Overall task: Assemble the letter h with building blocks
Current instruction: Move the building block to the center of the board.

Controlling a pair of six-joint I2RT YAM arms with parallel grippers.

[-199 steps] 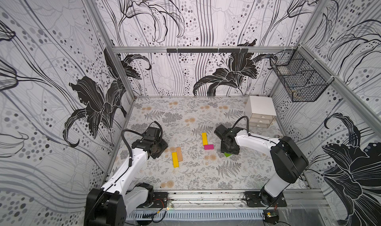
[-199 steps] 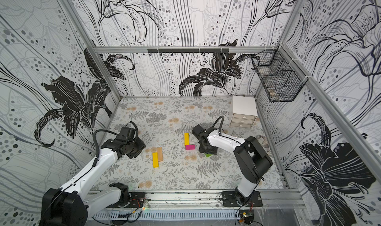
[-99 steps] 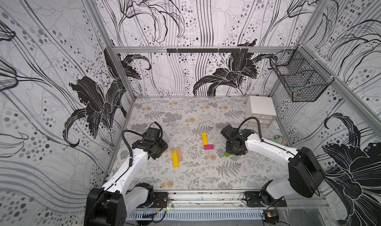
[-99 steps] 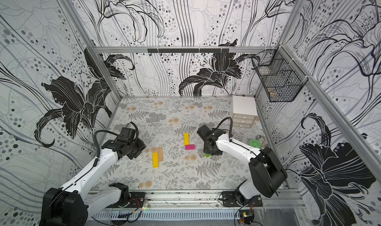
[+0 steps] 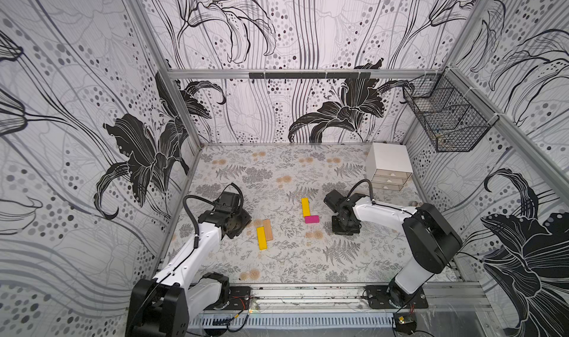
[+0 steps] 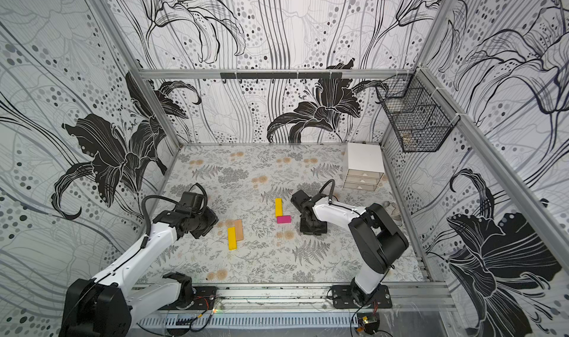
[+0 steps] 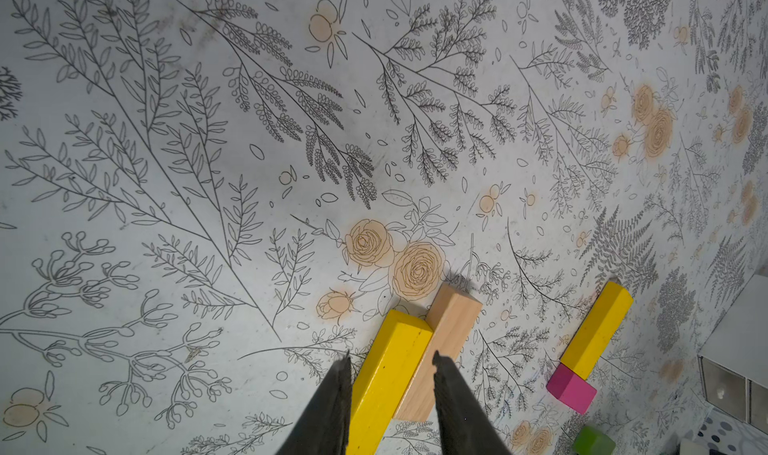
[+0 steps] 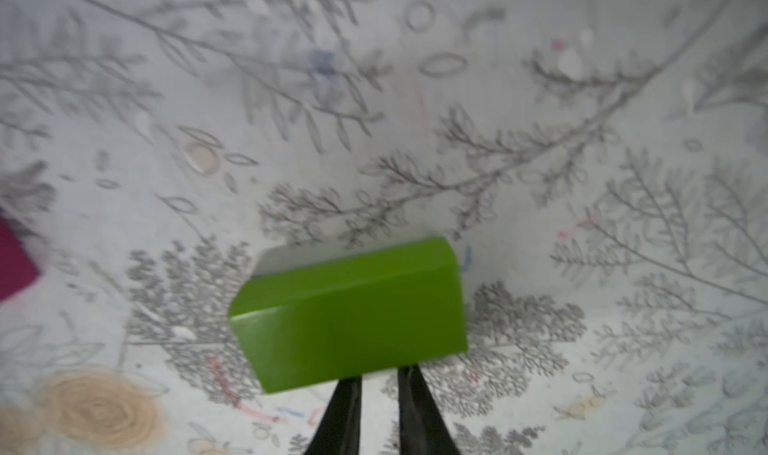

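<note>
A yellow block [image 5: 305, 207] lies mid-table with a magenta block [image 5: 312, 219] touching its near end, forming an L. To the left, a second yellow block [image 5: 261, 238] and a tan wood block [image 5: 268, 229] lie side by side. My left gripper [image 7: 390, 357] hovers open just left of that pair, and its fingers frame the yellow block [image 7: 386, 374] without touching it. My right gripper [image 8: 384, 374] is nearly closed, with nothing between its fingers. Its tips rest against the near long side of the green block [image 8: 353, 316]. In both top views that gripper [image 5: 345, 227] hides the green block.
A white mini drawer chest [image 5: 388, 160] stands at the back right corner. A black wire basket [image 5: 446, 120] hangs on the right wall. The metal rail [image 5: 308, 292] with both arm bases runs along the front edge.
My right gripper closed from wide to nearly shut and settled over the green block, which no longer shows in the top views. The right elbow swung out and back. My left gripper narrowed slightly.
</note>
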